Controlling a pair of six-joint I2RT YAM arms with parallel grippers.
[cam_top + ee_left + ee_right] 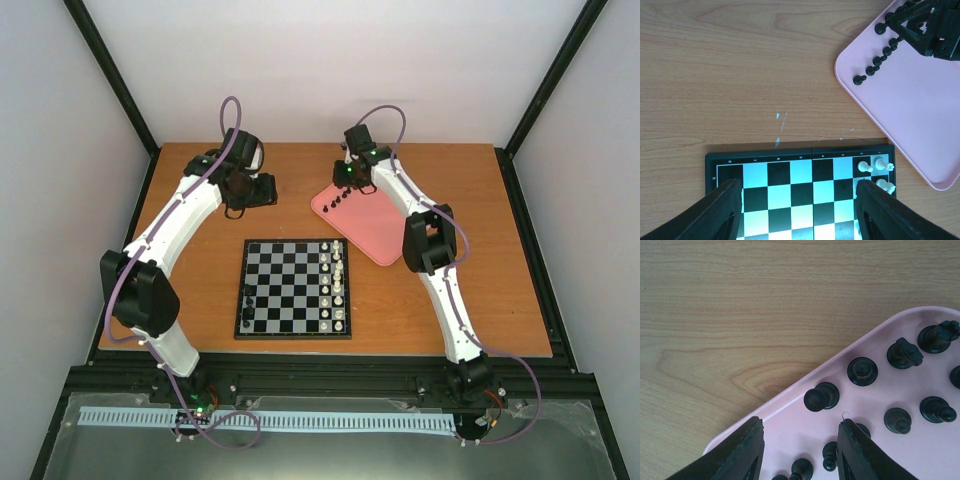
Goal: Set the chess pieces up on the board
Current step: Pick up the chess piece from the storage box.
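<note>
While left gripper [800,210] beyond the board [285,285] and right gripper [801,432] above the pink tray [375,235] gape empty, we log chess pieces [876,62] upright in that tray's corner.

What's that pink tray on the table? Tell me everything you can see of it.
The pink rounded rectangular tray looks like smooth plastic, with a low raised rim and rounded corners. It lies flat and skewed on the wooden table, right of the small checkered chessboard, its edge close to the board's corner. Its far corner holds tiny black chess pieces, under the open right gripper.
</note>
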